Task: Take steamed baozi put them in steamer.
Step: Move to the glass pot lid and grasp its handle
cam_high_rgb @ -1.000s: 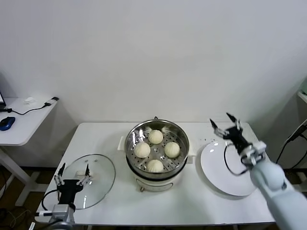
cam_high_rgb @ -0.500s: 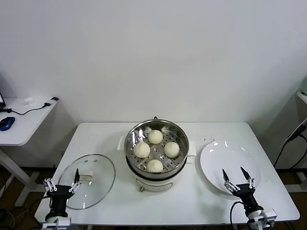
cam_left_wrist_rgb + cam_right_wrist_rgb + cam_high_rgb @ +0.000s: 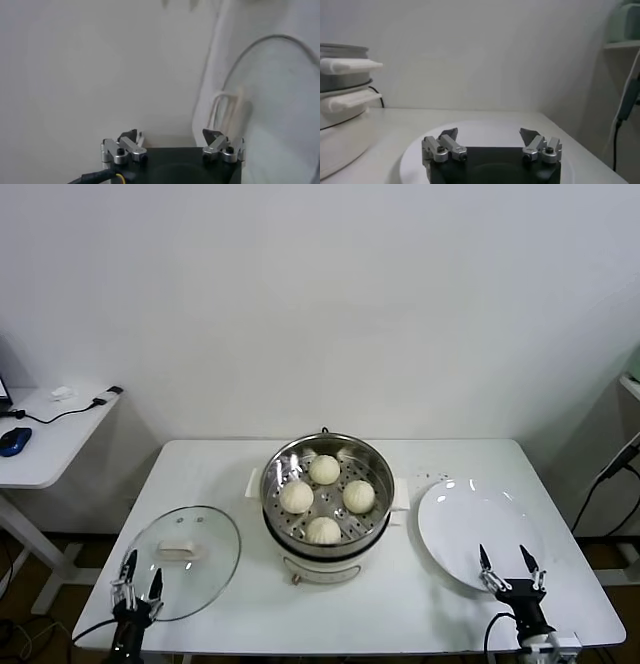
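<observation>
Now both arms pulled back low at the near table edge; all four baozi (image 3: 324, 498) sit in the steamer (image 3: 326, 494).
Right gripper (image 3: 510, 566), up over the white plate (image 3: 470, 529) a second ago, has dropped to its near rim, jaws spread, holding nothing. Left gripper (image 3: 139, 582) likewise sank beside the glass lid (image 3: 185, 560), open and empty. Plate bare: loading looks finished.

A bare test room or lab is suggested: a plain white wall (image 3: 320, 294) is seen behind a white table (image 3: 220, 474), and a side desk (image 3: 45, 449) with a computer mouse (image 3: 14, 440) and cables (image 3: 70, 410) stands at the left edge.
</observation>
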Robot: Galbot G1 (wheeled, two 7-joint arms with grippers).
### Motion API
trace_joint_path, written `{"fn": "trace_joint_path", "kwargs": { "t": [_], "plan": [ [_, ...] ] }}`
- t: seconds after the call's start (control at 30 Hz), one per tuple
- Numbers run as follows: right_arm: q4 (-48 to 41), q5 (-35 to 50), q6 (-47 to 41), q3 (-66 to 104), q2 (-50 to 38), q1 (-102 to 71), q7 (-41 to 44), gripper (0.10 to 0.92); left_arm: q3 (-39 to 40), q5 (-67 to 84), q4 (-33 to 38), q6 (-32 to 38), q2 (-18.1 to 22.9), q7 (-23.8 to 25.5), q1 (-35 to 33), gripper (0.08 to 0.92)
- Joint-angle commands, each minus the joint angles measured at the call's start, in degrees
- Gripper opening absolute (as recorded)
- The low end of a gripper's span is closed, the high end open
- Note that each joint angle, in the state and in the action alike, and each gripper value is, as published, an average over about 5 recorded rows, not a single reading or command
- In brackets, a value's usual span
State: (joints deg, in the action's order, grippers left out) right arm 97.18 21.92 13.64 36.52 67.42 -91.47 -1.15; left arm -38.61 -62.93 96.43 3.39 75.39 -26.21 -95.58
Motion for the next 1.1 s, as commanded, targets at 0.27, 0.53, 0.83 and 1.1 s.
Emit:
{"fn": "trace_joint_path", "kwargs": {
  "t": [0.27,0.53,0.83,1.1],
  "plan": [
    [0.53,-1.59,-1.21,1.14,2.01,-1.19,-1.48,0.823,1.07,-11.48,-7.64,-4.83,-0.30,-1.07,7.92,0.823],
    [0.79,-1.65,-1.38,1.47,2.24,-1.44,-1.49,0.823,2.33,-12.29,-9.87,-4.63,0.08,-0.67,10.83,0.823],
    [0.69,-1.94,-1.40,1.76,2.21,-1.63,-1.56,0.823,2.60,-13.47,-14.20,-4.63,0.06,-0.45,14.86,0.823],
    [0.94,-2.06,-1.36,1.67,2.36,-1.72,-1.35,0.823,2.17,-14.13,-18.68,-3.01,-0.88,-0.82,16.18,0.714]
  ]
}}
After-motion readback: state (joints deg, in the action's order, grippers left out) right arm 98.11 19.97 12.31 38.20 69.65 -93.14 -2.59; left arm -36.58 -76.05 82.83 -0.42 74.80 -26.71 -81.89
